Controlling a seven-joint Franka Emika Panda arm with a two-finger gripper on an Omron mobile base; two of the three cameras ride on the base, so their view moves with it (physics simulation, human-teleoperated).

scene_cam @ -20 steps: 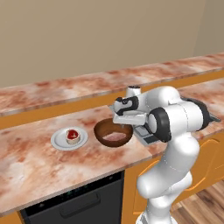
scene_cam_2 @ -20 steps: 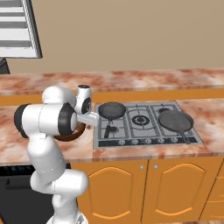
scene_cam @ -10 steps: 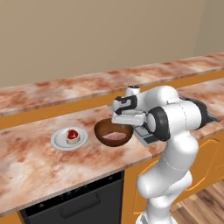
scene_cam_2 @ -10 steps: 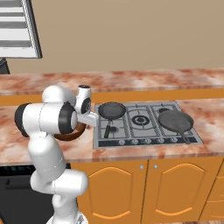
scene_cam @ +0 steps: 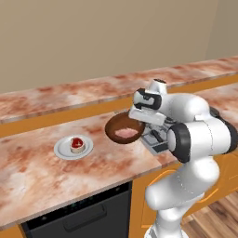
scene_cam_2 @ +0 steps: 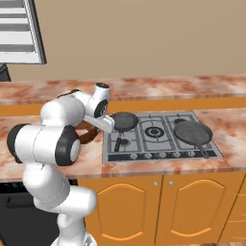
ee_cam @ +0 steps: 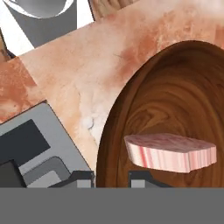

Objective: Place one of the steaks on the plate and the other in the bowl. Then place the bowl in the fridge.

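The brown bowl [scene_cam: 123, 130] was held slightly tilted just above the counter [scene_cam: 42, 162], close to the front edge and just beside the stove [scene_cam_2: 158, 134]. The pale pink steak [scene_cam: 125, 134] lay inside it, on the bottom. In the hand view the same steak [ee_cam: 170, 151] looked like a flat pink slab with pale stripes on its side, resting in the wooden bowl [ee_cam: 144, 109].

The gripper [ee_cam: 111, 177] was down at the rim of the bowl, on the side nearest the stove. One dark finger tip was outside the rim and the other was inside it, with the thin wall of the bowl between them. The fingers [ee_cam: 81, 177] were pinched in close on that rim. The pink steak lay just past the inside finger, near it but not touching.

From the left base view the robot's hand [scene_cam: 145, 111] hung over the bowl's far right edge.

The white plate [scene_cam: 62, 151] sat on the counter to the left of the bowl, apart from it. The red steak [scene_cam: 77, 144] lay on the plate, near its middle.

Two dark frying pans [scene_cam_2: 192, 132] stood on the stove burners.
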